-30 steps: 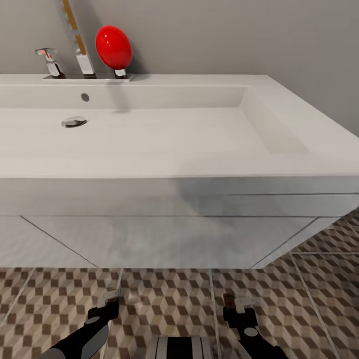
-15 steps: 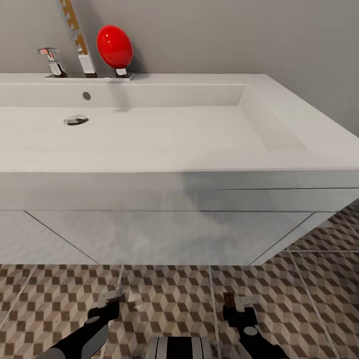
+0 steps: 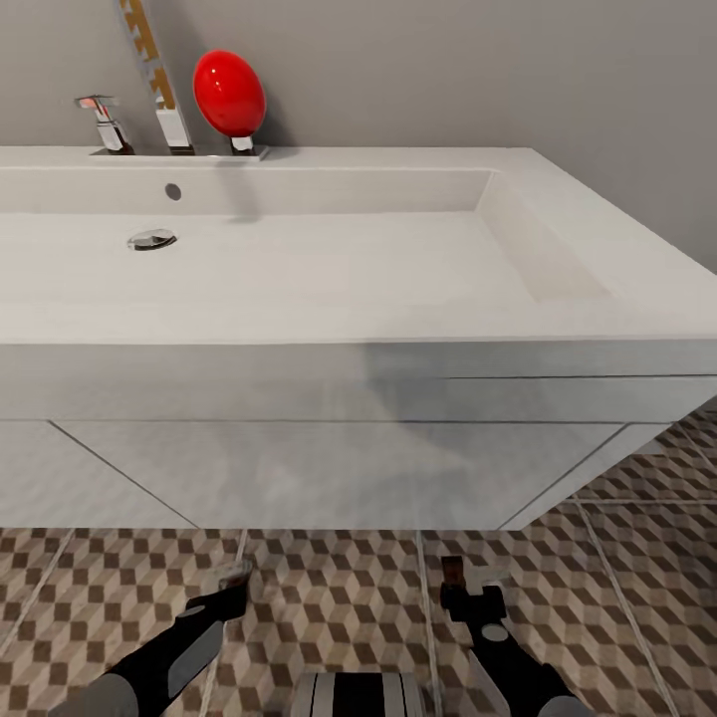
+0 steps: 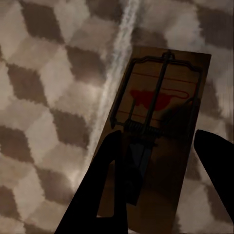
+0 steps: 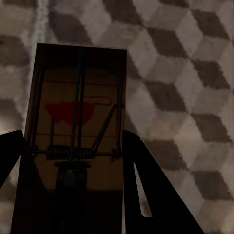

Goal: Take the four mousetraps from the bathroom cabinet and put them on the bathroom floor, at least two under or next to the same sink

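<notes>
One mousetrap (image 4: 156, 131) lies between the two dark fingers of the left gripper (image 4: 163, 161), its board reaching out past the fingertips over a pale grout line; one finger overlaps the board's edge, while the other stands off from it, so I cannot tell whether the jaws pinch it. A second mousetrap (image 5: 78, 131) sits between the fingers of the right gripper (image 5: 73, 156), which press against both long edges. Both grippers hang low over the bathroom floor (image 3: 339, 597), just before the white bathroom sink (image 3: 299, 289).
</notes>
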`<state>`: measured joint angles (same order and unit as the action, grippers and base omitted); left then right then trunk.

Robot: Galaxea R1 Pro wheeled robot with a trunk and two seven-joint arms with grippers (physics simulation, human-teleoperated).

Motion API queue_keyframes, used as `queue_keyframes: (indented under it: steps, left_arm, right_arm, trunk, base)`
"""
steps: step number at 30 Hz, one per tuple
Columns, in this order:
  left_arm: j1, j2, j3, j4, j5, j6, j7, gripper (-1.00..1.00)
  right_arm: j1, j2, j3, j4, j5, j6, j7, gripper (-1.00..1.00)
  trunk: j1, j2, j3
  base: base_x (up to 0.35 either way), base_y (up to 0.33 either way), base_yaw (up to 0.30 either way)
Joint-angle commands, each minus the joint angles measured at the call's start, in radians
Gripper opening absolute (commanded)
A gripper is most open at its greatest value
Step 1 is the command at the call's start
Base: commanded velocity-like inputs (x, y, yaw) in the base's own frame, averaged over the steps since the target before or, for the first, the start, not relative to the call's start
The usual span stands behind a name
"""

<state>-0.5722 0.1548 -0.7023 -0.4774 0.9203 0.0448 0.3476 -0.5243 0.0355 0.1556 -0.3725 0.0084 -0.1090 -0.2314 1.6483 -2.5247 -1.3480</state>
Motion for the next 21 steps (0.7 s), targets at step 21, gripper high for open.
queue_keyframes:
  steps: [21]
  left_arm:
    - [-0.01,0.018,0.001,-0.061,0.003,0.005,0.06,-1.0]
  right_arm:
    - [-0.006,0.0,0.009,0.003,-0.005,0.032,-0.006,-1.0]
  trunk:
    - [0.0,0.0,-0.001]
  base:
    - [0.0,0.0,0.0]
